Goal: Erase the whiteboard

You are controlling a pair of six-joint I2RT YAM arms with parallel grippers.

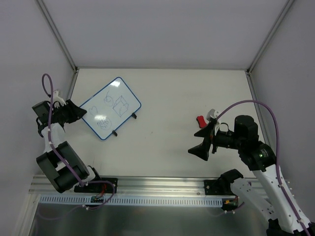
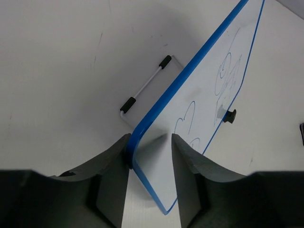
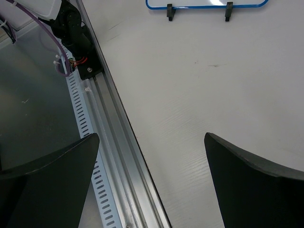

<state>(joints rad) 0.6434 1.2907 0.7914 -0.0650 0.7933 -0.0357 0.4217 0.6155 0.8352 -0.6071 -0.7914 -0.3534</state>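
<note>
The whiteboard [image 1: 110, 108], white with a thin blue rim and faint blue doodles, lies tilted at the back left, its two black feet toward the table's middle. My left gripper [image 1: 81, 113] is at its left corner. In the left wrist view the corner of the whiteboard [image 2: 209, 95] sits between the jaws of the left gripper [image 2: 149, 140], the left finger [image 2: 114, 161] pressed on the rim and the right one over the face. My right gripper [image 1: 201, 141] is open and empty above the bare table, near a small red eraser [image 1: 201, 120]. The right wrist view shows the right gripper [image 3: 152, 135] wide open and the whiteboard's edge [image 3: 206, 4].
A wire stand [image 2: 145, 88] with black ends lies under the board. A metal rail [image 1: 147, 189] runs along the table's near edge, with both arm bases on it. Grey walls close in the left, back and right sides.
</note>
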